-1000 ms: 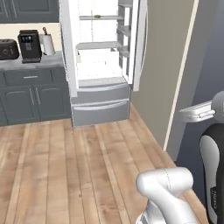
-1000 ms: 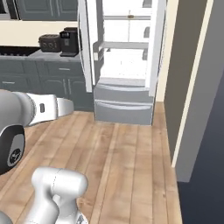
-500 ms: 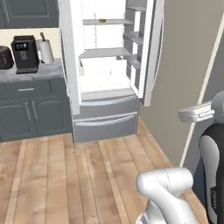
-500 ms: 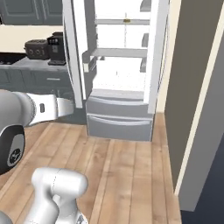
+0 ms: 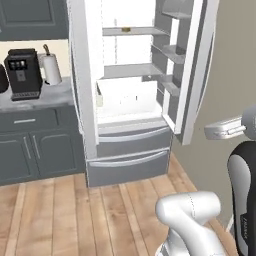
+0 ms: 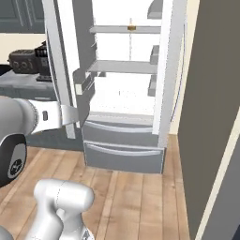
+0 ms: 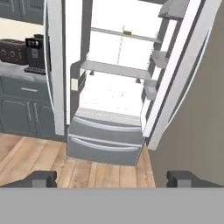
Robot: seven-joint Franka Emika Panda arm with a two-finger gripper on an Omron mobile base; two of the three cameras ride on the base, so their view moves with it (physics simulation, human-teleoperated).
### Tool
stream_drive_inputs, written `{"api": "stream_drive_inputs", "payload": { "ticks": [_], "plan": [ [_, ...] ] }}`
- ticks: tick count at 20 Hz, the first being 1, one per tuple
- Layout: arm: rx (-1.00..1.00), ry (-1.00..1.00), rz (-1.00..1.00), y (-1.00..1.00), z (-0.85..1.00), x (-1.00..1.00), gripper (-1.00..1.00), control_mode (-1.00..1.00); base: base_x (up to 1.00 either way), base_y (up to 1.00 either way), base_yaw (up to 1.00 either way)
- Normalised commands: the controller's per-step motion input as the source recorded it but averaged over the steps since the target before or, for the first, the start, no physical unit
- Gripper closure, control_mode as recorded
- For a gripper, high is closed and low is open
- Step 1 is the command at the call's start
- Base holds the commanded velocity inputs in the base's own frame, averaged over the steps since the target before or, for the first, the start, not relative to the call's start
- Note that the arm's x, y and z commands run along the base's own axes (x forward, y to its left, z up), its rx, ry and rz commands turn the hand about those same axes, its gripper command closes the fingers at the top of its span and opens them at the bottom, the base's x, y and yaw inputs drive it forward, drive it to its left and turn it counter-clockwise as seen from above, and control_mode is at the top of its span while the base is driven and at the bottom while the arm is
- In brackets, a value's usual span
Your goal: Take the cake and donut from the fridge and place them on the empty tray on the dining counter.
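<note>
A white robot arm with dark joints is folded up close to its base, its rounded white elbow low in both base views and a dark-banded link rising at the picture's edge. The hand reaches out level from that link, seen as a pale grey-white block at mid-height. In the hand view the gripper (image 7: 112, 178) has its two dark fingertips (image 7: 43, 177) spread far apart at the bottom corners, jaws wide and holding nothing.
</note>
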Motion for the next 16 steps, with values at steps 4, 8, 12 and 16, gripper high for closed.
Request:
{"api": "stream_drive_inputs", "payload": {
  "ticks": [4,8,12,16],
  "plan": [
    [0.00,0.00,0.00,0.00,0.00,0.00,-1.00,1.00,1.00,0.00,0.00],
    [0.00,0.00,0.00,0.00,0.00,0.00,-1.00,1.00,1.00,0.00,0.00],
    [0.00,0.00,0.00,0.00,0.00,0.00,-1.00,1.00,1.00,-0.02,0.00],
    [0.00,0.00,0.00,0.00,0.00,0.00,-1.00,1.00,1.00,-0.13,-0.02]
  ]
}}
